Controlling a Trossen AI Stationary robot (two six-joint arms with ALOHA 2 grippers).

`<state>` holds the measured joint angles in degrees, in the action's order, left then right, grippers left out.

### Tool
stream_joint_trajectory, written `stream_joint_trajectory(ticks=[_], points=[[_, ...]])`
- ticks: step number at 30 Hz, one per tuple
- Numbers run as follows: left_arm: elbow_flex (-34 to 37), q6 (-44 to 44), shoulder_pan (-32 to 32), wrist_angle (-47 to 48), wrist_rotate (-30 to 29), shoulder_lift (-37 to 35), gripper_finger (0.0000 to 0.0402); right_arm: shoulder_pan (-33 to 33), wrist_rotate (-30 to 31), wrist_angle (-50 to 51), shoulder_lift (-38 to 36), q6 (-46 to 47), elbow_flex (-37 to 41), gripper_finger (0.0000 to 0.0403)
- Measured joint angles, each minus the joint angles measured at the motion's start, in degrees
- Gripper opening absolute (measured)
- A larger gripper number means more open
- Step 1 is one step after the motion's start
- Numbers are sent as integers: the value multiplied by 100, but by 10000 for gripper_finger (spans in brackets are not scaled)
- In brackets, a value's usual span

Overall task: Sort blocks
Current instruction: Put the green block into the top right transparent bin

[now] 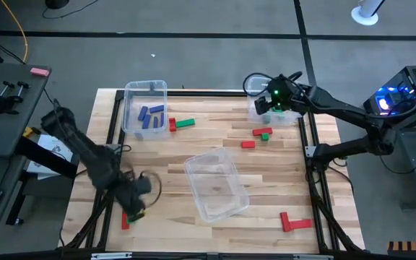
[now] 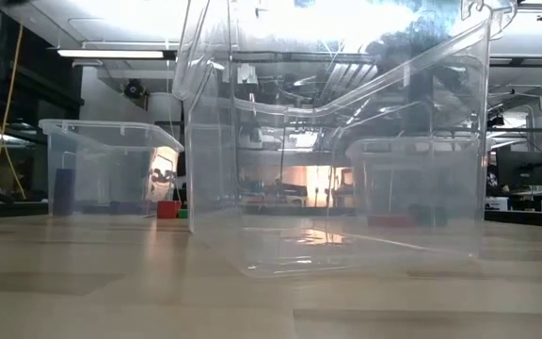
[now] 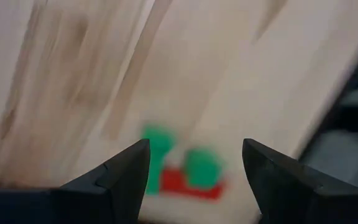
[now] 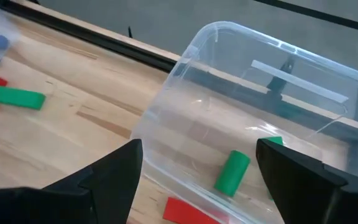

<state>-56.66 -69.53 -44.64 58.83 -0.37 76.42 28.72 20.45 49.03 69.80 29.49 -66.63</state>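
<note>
My left gripper is open near the table's near-left corner, just above a small cluster of two green blocks and one red block that lie on the wood. My right gripper is open over the far-right clear bin, which holds green blocks. Blue blocks lie in the far-left bin. Loose on the table are a red and green pair, red and green pieces, a red block and a red L-shape.
An empty clear bin lies at the table's middle and fills the low view. Black frame rails run along the table's left, right and far edges. Bare wood lies between the middle bin and the near edge.
</note>
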Motion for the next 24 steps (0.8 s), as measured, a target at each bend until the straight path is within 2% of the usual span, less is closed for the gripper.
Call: stream_joint_trajectory(ticks=[3,7,13,24], points=[[4,-98,-565,368,-203,465,241,-27,-2,-1,0,-27,0,312],[4,311,-961,315,-696,820,241,-27,-4,1,0,-63,0,312],[21,564,-1018,143,-921,1027,241,-27,-57,1,0,21,0,312],[872,237,-979,-441,-756,986,241,-25,-162,-1,-2,154,0,312]])
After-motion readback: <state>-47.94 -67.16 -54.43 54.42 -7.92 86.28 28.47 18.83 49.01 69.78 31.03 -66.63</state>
